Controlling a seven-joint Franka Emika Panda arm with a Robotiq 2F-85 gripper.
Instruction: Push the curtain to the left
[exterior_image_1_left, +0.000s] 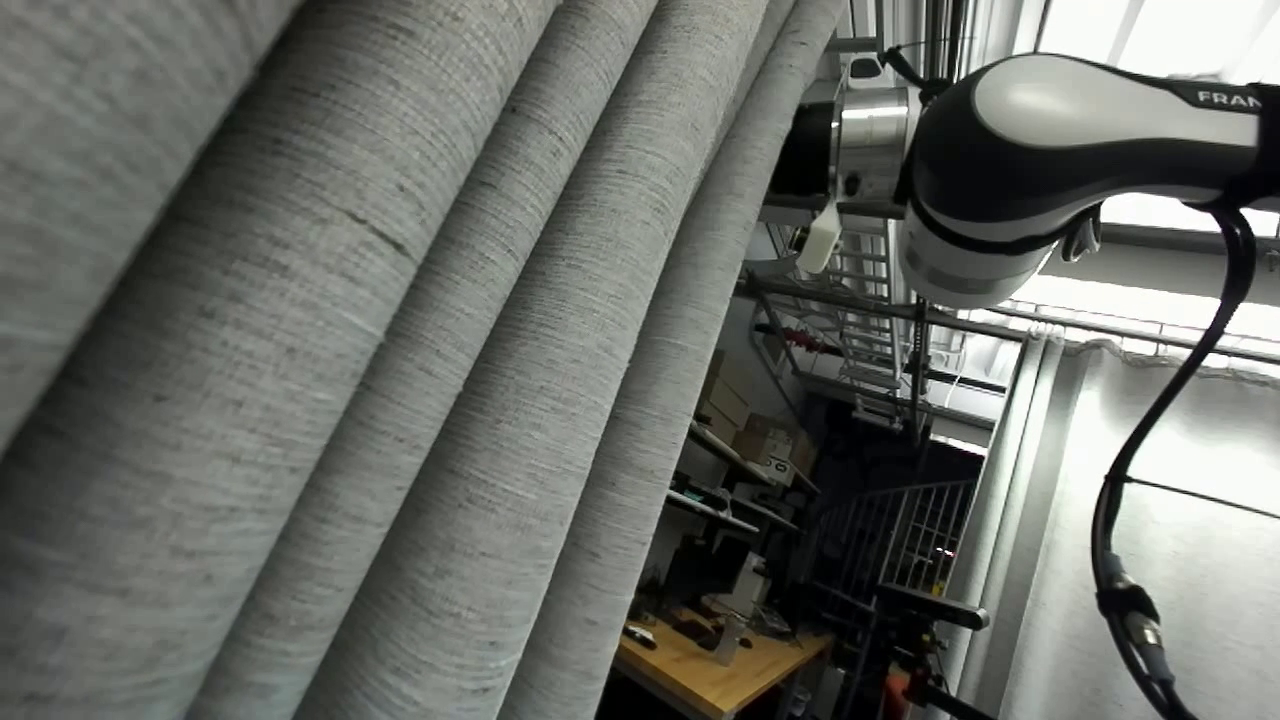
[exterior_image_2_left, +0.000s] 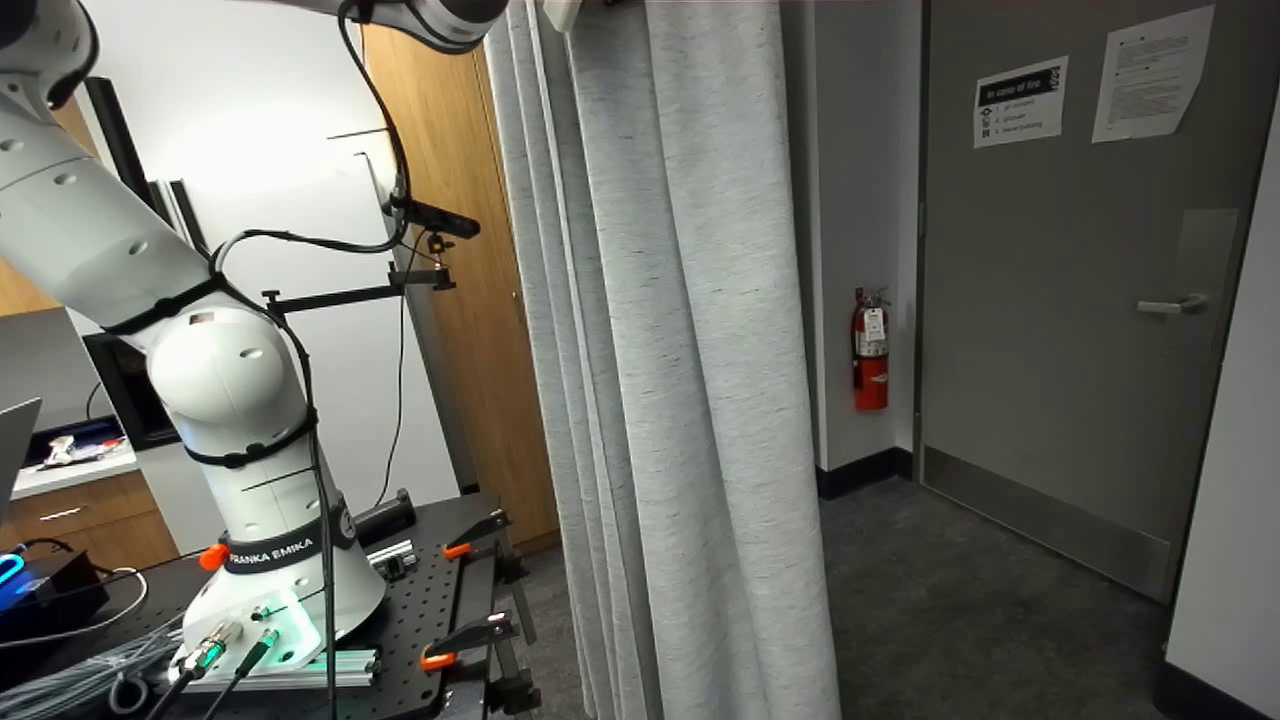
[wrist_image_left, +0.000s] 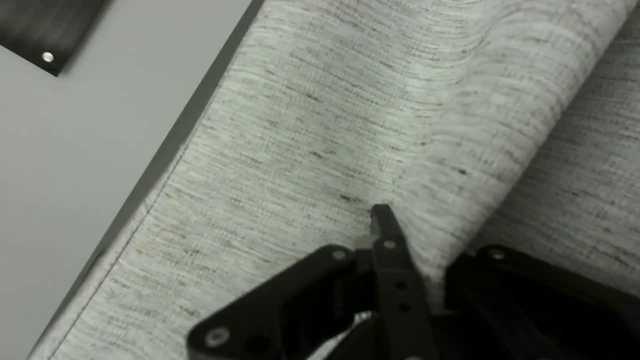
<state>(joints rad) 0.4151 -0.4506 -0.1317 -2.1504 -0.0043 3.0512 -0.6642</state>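
Note:
The heather-grey curtain (exterior_image_1_left: 450, 360) hangs in deep folds and fills the left half of an exterior view. It also hangs beside the arm in an exterior view (exterior_image_2_left: 710, 330) and fills most of the wrist view (wrist_image_left: 310, 140). In the wrist view my gripper (wrist_image_left: 417, 245) is nearly closed, with a fold of the curtain bunched between its fingers. The left fingertip shows against the fabric; the right fingertip is hidden behind the fold. In both exterior views the fingers are hidden by the curtain or outside the picture.
The robot base (exterior_image_2_left: 270, 570) stands on a dark table (exterior_image_2_left: 430, 570) with clamps. A camera (exterior_image_2_left: 440, 218) is mounted on a bar beside the arm. A wooden cabinet (exterior_image_2_left: 440, 150), a fire extinguisher (exterior_image_2_left: 870, 350) and a grey door (exterior_image_2_left: 1050, 350) are around. A pale sheer curtain (exterior_image_1_left: 1150, 500) hangs behind.

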